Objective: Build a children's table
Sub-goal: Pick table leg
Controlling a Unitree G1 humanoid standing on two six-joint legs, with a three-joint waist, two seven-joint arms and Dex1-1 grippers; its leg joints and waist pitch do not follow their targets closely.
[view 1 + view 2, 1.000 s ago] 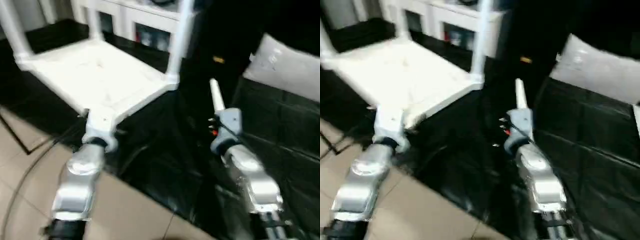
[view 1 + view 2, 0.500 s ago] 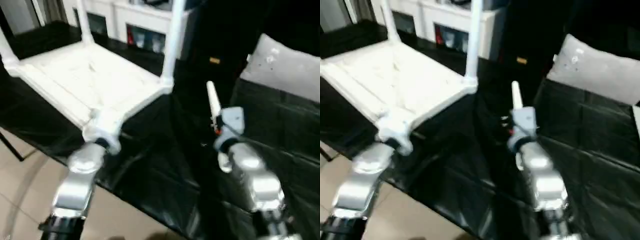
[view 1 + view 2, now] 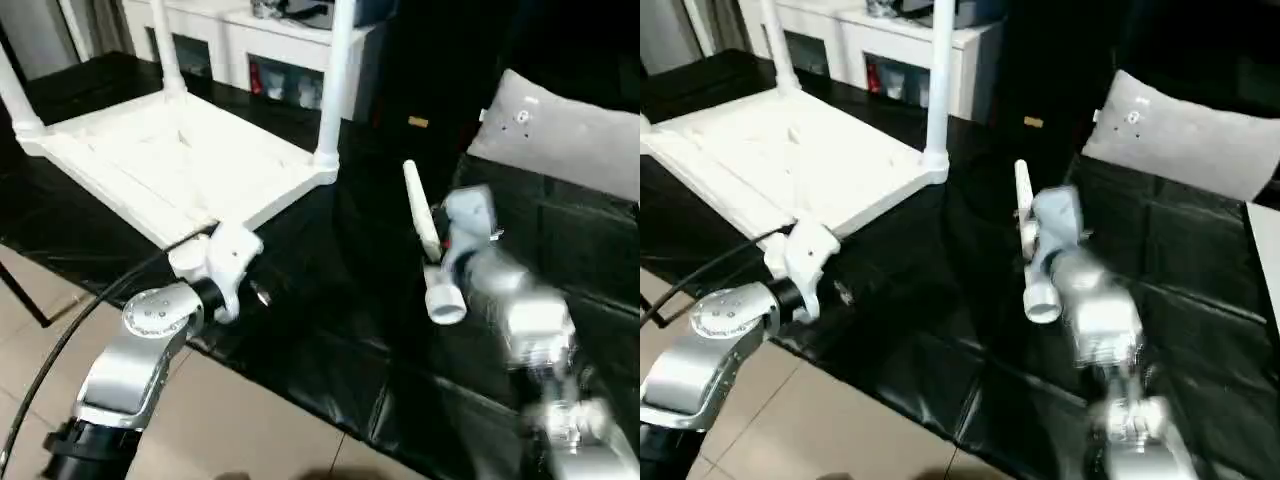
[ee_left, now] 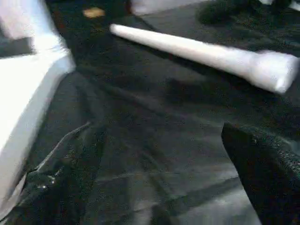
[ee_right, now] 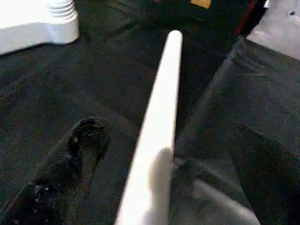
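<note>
Lying upside down on black sheeting [image 3: 330,340]: the children's table top [image 3: 180,165], white plastic, ribbed underside showing.

Legs fitted: three stand upright in corner sockets, including the right-hand leg [image 3: 335,85] and the far one [image 3: 165,45]. The near corner socket [image 3: 190,258] looks empty.

Loose leg [image 3: 425,240]: white, tapered, lying on the sheeting well to the right of the top, thick end [image 3: 445,305] toward the robot, thin tip pointing away. The right wrist view looks straight along it [image 5: 157,136].

Left gripper [image 3: 235,268]: just beside the near corner, apart from the loose leg, jaws wide and holding nothing; one black finger [image 4: 267,178] shows in its wrist view.

Right gripper [image 3: 455,235]: right over the loose leg, jaws wide, one black finger [image 5: 61,173] beside the shaft; no grip yet, as far as can be judged.

Background: white cabinet [image 3: 270,35], pale grey cushion [image 3: 560,130].

Risks, judged:
- Round leg may roll on the slick sheeting if one finger nudges it before both close.
- Gripping near the thick end would leave the long thin end to droop or swing into the standing leg.
- Top is light; a skewed push into the socket could slide it or tip the fitted legs.
- Loose folds in the sheeting could snag a fingertip.
</note>
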